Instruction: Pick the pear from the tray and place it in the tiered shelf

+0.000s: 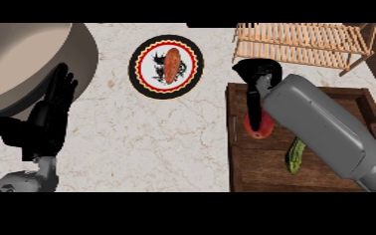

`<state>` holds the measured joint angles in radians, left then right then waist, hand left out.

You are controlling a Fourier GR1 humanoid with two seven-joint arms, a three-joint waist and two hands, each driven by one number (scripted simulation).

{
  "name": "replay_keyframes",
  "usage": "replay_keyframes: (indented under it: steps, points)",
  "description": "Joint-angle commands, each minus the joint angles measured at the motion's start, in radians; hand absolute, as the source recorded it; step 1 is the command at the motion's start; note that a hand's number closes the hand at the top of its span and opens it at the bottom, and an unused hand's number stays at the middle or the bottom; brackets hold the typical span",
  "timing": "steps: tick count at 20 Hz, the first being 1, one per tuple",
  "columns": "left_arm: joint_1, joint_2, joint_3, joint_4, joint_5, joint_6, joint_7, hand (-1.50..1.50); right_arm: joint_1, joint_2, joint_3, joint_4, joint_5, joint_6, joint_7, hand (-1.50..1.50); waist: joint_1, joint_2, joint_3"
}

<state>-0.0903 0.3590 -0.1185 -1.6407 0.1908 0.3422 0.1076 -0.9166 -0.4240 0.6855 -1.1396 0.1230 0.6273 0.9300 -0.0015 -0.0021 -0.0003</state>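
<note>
The right grey forearm (323, 124) runs from the lower right of the frame up toward centre right, ending in the black right hand (258, 79), whose palm faces down with a thumb or finger stretched downward. The black left hand (53, 104) rests open at the left edge, fingers straight and pointing up.

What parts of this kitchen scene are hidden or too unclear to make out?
- Pear: head view, mostly covered by the right hand; contact unclear.
- Green vegetable: partly behind the right forearm.
- Tray: cut off by the right edge.
- Food on plate: too small to identify.
</note>
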Motion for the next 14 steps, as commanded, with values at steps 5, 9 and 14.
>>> replay_keyframes:
  steps: [5, 9, 14]
  points:
    - [0.055, -0.044, -0.007, -0.058, -0.026, -0.006, 0.004, 0.0, 0.094, -0.046, -0.05, -0.013, 0.088, 0.063, -0.01, -1.5, 0.003, 0.0, 0.0]
    - [0.005, -0.019, 0.048, -0.022, -0.032, -0.053, 0.008, 0.0, 0.145, 0.052, -0.074, -0.047, 0.169, 0.025, 0.028, -1.5, 0.003, 0.001, 0.0]
    - [-0.02, -0.032, 0.054, -0.071, -0.048, -0.052, 0.094, 0.0, 0.187, 0.035, -0.113, -0.02, 0.272, 0.031, -0.115, -1.5, 0.006, 0.001, 0.001]
